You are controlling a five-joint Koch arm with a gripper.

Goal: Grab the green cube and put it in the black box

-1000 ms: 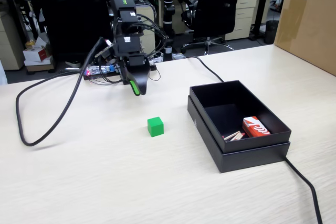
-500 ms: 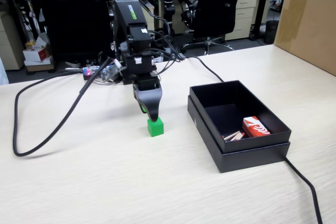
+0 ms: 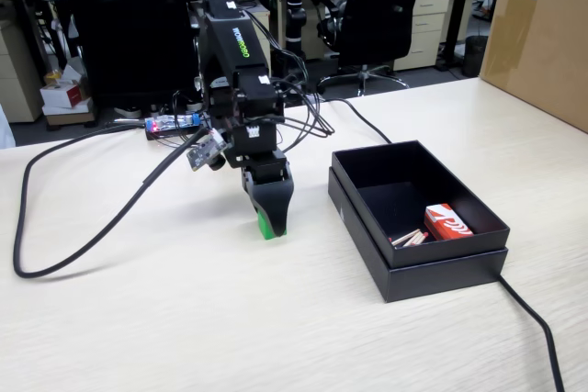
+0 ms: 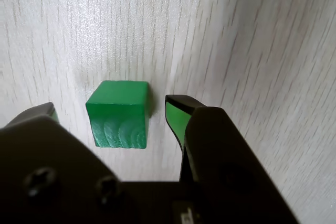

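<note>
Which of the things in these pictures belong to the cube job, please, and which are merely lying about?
For the job: green cube, black box, open gripper straddling the cube.
Lying about: red-and-white packet in the box, brown carton, office chairs.

Pale wood-grain table (image 3: 138, 319) filled the frame's lower half. Black office chairs (image 3: 381, 6) stood behind, top centre. Tall brown carton (image 3: 542, 34) at upper right. Desk w/ drawers (image 3: 430, 20) further back; dark floor.
</note>
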